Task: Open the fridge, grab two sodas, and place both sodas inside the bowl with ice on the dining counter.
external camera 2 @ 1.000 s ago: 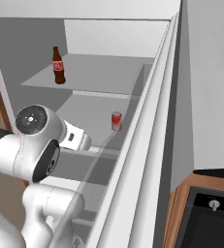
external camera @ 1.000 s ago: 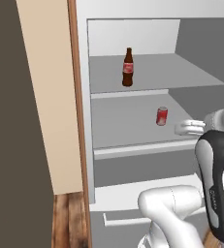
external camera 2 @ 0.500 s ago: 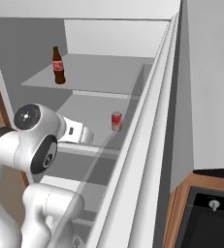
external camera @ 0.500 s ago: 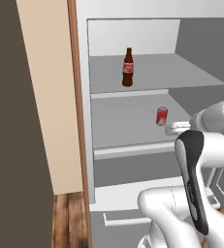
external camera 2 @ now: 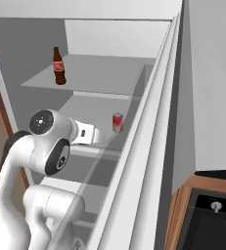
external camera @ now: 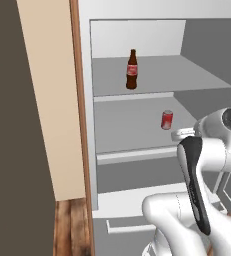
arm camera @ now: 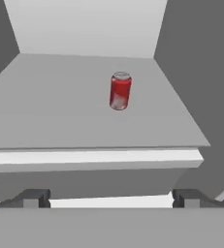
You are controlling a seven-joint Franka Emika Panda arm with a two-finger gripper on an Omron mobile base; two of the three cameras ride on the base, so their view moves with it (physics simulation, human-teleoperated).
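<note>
Red aluminium soda can with a silver top (arm camera: 120,90) stood upright on the grey middle shelf (arm camera: 60,116) of the tall grey-silver fridge (external camera: 137,35), door already open. Dark-brown glass bottle with a red label (external camera: 132,69) sat one shelf above. Your gripper (arm camera: 111,197) hung just outside the shelf's front lip, jaws spread fully apart, holding nothing, the can well ahead and slightly right of centre. Risks, as I judged them: clipping the shelf edge on entry, or one finger nudging the light can over before the jaws closed.
</note>
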